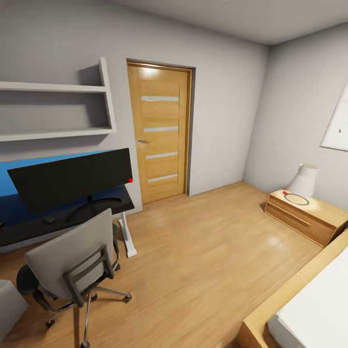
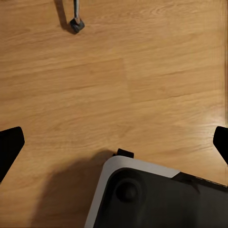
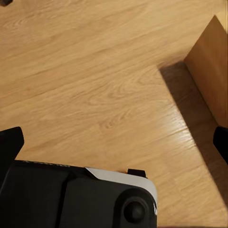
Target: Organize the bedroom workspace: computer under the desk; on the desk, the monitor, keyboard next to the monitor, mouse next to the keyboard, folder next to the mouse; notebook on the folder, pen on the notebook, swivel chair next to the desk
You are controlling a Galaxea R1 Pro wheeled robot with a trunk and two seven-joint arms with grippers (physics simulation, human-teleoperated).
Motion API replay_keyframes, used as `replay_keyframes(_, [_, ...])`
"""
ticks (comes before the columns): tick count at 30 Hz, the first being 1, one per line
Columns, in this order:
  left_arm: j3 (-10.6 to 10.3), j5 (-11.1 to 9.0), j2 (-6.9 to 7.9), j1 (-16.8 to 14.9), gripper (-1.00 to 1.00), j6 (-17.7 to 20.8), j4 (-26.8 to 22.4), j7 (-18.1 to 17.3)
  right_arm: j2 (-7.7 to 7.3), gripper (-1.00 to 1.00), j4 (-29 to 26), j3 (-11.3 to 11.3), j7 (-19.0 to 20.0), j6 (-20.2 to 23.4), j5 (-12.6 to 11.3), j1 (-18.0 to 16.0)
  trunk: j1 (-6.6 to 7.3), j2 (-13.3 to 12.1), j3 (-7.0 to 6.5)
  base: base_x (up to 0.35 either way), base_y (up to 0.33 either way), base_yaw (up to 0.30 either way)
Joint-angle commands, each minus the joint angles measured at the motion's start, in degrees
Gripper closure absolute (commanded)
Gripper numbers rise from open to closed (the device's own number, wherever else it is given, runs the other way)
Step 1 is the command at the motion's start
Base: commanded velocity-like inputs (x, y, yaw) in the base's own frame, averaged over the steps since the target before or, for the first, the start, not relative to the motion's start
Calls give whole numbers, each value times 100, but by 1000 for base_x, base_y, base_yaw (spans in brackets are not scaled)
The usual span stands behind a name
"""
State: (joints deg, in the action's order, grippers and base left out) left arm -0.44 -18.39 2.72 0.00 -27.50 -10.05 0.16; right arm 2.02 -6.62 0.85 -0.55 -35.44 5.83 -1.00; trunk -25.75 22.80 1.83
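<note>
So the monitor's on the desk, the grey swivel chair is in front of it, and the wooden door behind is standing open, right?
Not quite. In the head view the wooden door is shut, flush in its frame. The rest holds: the monitor stands on the black desk, and the grey swivel chair is in front of it.

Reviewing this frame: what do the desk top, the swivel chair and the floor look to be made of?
The desk top looks like glossy black laminate or lacquer, since it mirrors the monitor stand. The swivel chair back appears grey fabric-upholstered, matte, with black plastic-looking armrests and shiny chrome-like legs on casters. The floor looks like light wood planks or wood-look laminate, with visible grain, seams and a soft sheen.
</note>
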Motion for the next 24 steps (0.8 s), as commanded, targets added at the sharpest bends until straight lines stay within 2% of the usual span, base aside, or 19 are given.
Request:
replay_keyframes(1, [-8,-17,1,0,-100,-13,-6,2,0,-100,4,3,-7,-16,24,-6,-4,12,8,0,0,-268])
replay_keyframes(12, [-1,-15,1,0,-100,-27,-6,2,2,-100,5,2,-7,-8,24,-6,-4,12,-24,0,0,-273])
replay_keyframes(24, [-4,-15,1,0,-100,-25,-6,2,8,-100,5,-4,-9,16,22,-6,-4,12,42,0,0,-208])
